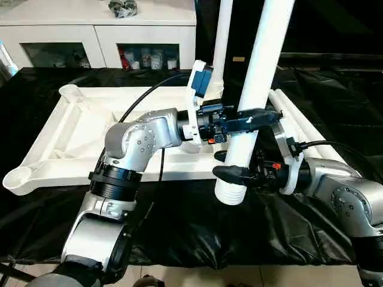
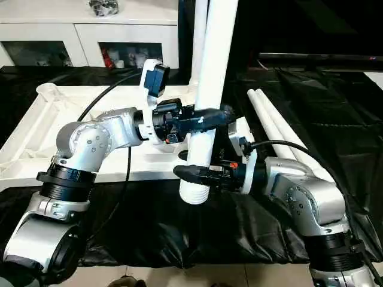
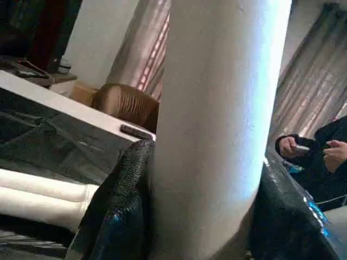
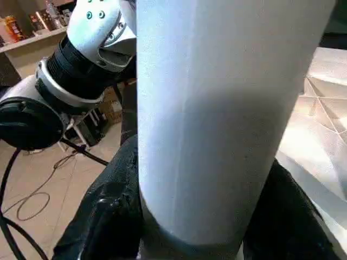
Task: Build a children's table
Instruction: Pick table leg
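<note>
While both grippers clamp one upright leg [image 1: 258, 78], left gripper [image 1: 254, 119] above right gripper [image 1: 236, 174], threaded end over tabletop's [image 1: 72, 137] near edge

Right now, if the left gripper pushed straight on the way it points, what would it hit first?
Nothing new: the left gripper is already clamped around the upright leg, which fills the space between its fingers. Beyond that, probably the two spare legs.

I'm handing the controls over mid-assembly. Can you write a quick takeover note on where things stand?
Left gripper: clamped on the raised leg, upper grip.
Right gripper: clamped on the same leg near its threaded bottom end.
Tabletop: upside down on the black sheet, ribs up.
Done: one leg stands upright at the far side of the tabletop.
Left: seat the held leg; two more legs lie beside the tabletop on the right; the two left corner sockets are empty.
</note>
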